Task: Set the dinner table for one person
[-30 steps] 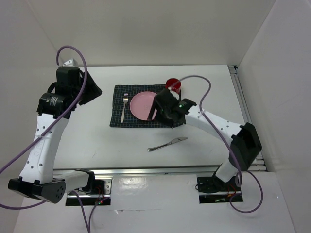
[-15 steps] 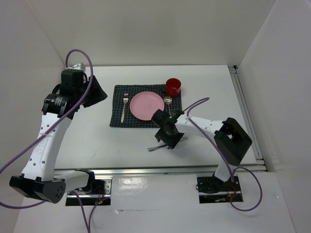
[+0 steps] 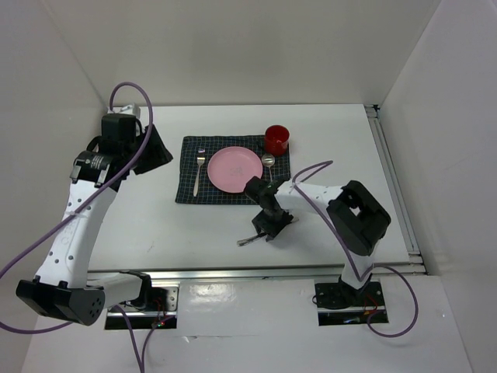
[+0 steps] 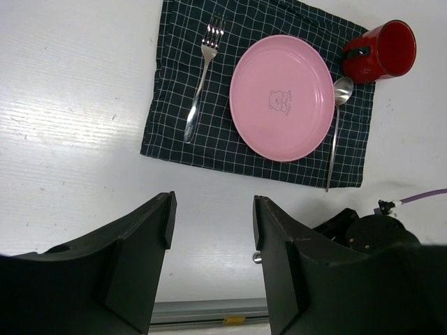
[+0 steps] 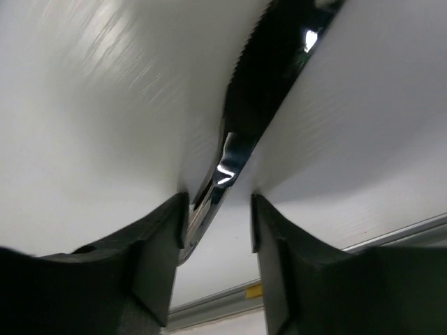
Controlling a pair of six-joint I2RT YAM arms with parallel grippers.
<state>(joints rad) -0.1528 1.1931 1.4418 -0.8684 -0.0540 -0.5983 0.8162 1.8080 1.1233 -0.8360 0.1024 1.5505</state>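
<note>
dinner table [image 3: 140, 225]: matte white top with rails at the near and right edges; carries everything below.
knife [image 3: 245, 240]: flat on the bare tabletop at 5 o'clock from the plate [image 3: 234, 169], just off the near edge of the placemat [image 3: 186, 190]; from above, the handle end and blade tip show clear of the gripper.
handling: probably light, stiff steel, thin, slick and low against the surface; best pinched across the handle's narrow width near mid-length, to avoid pivoting.
right gripper [image 5: 218, 209]: down at the table, fingers parted and straddling the knife; one pad close against the handle, contact unclear in the dim wrist view; not clamped.
left gripper [image 4: 213, 206]: raised at 9 o'clock of the placemat, fingers wide apart, nothing held.
fork [image 3: 199, 172]: on the cloth, 9 o'clock of the plate.
spoon [image 3: 269, 162]: 3 o'clock of the plate.
mug [image 3: 276, 138]: red, 2 o'clock, at the cloth's far right corner.
</note>
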